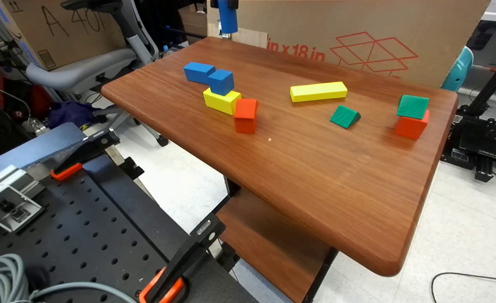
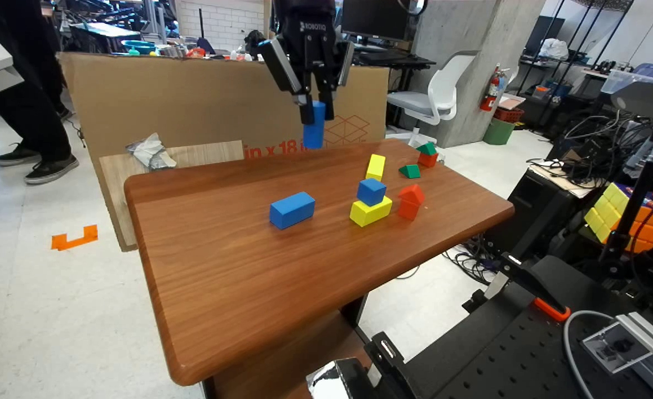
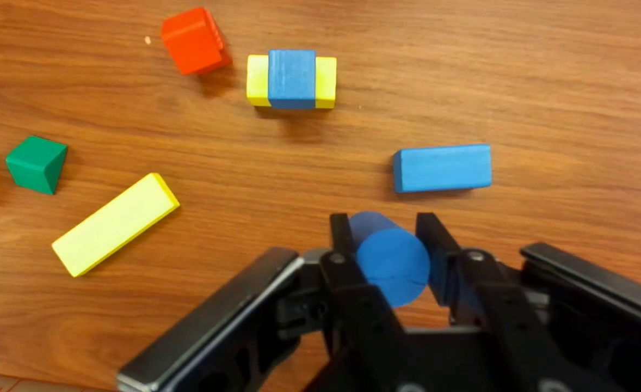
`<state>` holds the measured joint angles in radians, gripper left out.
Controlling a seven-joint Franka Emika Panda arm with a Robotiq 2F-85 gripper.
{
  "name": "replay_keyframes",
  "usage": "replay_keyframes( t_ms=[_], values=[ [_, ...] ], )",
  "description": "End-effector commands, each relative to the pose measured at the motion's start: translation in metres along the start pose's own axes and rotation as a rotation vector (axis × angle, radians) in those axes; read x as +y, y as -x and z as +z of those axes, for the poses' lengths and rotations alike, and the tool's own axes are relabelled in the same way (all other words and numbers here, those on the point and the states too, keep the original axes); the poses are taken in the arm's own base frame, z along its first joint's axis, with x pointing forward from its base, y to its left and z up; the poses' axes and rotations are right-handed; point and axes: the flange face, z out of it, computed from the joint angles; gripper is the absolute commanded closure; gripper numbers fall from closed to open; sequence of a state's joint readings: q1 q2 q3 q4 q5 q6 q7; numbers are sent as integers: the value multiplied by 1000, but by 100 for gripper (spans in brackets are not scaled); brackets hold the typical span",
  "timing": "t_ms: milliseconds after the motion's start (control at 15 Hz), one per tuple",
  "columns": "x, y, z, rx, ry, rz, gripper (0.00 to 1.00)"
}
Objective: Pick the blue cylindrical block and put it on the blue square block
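Long axis of the blue cylindrical block point(image 2: 314, 134): close to upright in both exterior views, with a very slight lean in an exterior view; in the wrist view it shows nearly end-on, strongly foreshortened.
Cylinder ends: the lower one points down toward the wood-grain surface point(image 2: 221, 249); the upper one sits between the fingers point(image 2: 306, 113).
State of the claw point(image 2: 318, 112): clamped on the blue cylindrical block, a finger on either side near the top.
Place of the cylinder: held in the air, toward the side where the upright cardboard sheet point(image 1: 298, 21) stands, well apart from the blue square block point(image 2: 371, 192).
Seat of the blue square block: on the middle of a yellow rectangular block point(image 2: 362, 217).
Claw lettering: too blurred to read.
Cardboard print: red "in x 18 in", starting at the edge of a pale wooden board point(image 1: 252, 37), a red line drawing of a box beside it.
Marking on the carton point(image 1: 79, 33): handwritten black "A 40" and a further upright stroke.
Cylinder finish: plain, smooth blue, slim; in the wrist view the round end is brighter than the shaded side, a thin dark line near its rim.
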<state>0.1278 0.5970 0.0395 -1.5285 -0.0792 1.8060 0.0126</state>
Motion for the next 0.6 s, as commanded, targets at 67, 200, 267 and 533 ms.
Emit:
replay_keyframes(
  t_ms=[67, 200, 267, 533],
  values=[
    [7, 37, 4, 51, -32, 12, 92],
    [9, 47, 10, 73, -29, 20, 92],
    [11, 52, 13, 84, -30, 22, 92],
    [15, 72, 22, 103, -33, 26, 92]
  ],
)
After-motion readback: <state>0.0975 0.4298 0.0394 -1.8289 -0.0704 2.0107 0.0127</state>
